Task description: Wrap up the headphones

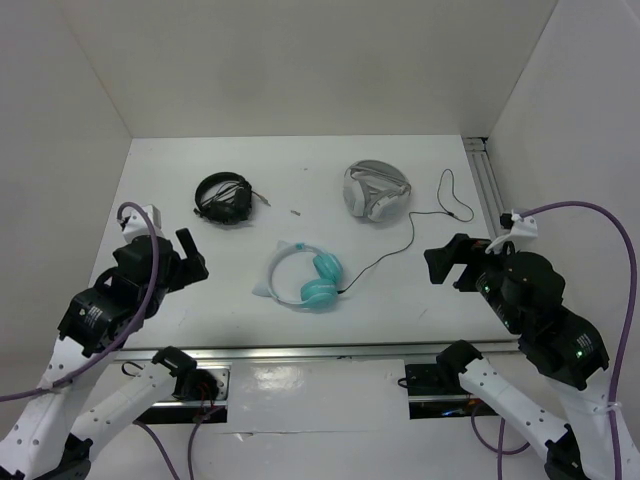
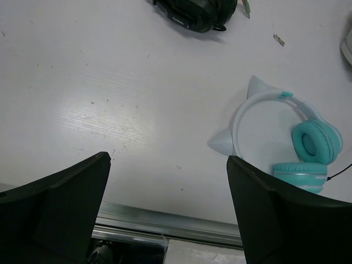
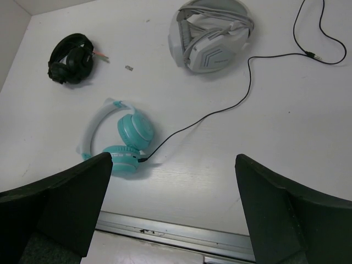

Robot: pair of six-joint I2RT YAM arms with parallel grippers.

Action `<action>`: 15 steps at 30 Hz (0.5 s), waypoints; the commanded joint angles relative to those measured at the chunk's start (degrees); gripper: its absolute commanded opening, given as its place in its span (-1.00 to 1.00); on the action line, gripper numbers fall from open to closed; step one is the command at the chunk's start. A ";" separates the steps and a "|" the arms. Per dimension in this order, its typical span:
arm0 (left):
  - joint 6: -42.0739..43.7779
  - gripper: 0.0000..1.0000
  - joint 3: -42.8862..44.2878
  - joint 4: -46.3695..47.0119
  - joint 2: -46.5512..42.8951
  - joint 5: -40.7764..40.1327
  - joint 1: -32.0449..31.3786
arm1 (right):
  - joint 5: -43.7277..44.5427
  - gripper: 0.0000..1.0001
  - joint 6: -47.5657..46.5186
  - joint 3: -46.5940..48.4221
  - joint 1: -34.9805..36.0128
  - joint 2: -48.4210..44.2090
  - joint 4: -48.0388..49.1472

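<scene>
top external: headphones (image 1: 305, 278) lie mid-table between the arms, with the black cable (image 1: 380, 262) trailing right toward the white-grey headset (image 1: 377, 190). left gripper (image 1: 190, 258) and right gripper (image 1: 445, 263) both spread wide, empty (wrist views agree). suggest pinning the ear cups and gathering the cable slack gradually.

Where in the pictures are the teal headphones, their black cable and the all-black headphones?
teal headphones (image 3: 135, 129), right wrist view, on the upper teal ear cup.
black cable (image 3: 220, 112), right wrist view, on its middle stretch across the table.
all-black headphones (image 3: 70, 60), right wrist view, on the folded dark body.
</scene>
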 commanded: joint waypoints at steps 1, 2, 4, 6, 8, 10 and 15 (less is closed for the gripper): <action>2.28 1.00 -0.36 2.10 -0.70 1.71 -0.11 | 1.24 1.00 -0.04 0.80 0.22 0.34 1.04; 2.29 1.00 -0.36 2.79 -0.71 1.72 -0.11 | 1.24 1.00 -0.04 0.80 0.22 0.34 1.04; 2.90 1.00 -0.89 3.41 -1.24 2.25 -0.11 | 1.77 1.00 -0.04 0.80 0.22 0.34 1.04; 3.61 1.00 -0.89 4.03 -1.24 3.56 -0.11 | 1.77 1.00 -0.04 0.80 0.22 -0.18 1.04; 4.13 1.00 -0.89 4.03 -1.24 4.09 -0.11 | 1.77 1.00 -0.04 0.80 0.22 -0.18 1.66; 6.06 1.00 -1.41 6.21 -0.45 7.14 -0.11 | 1.77 1.00 0.49 0.18 0.22 -0.18 1.66; 12.12 1.00 -3.70 13.86 5.87 18.49 -0.11 | -5.07 1.00 -0.04 -2.54 0.22 -1.23 4.02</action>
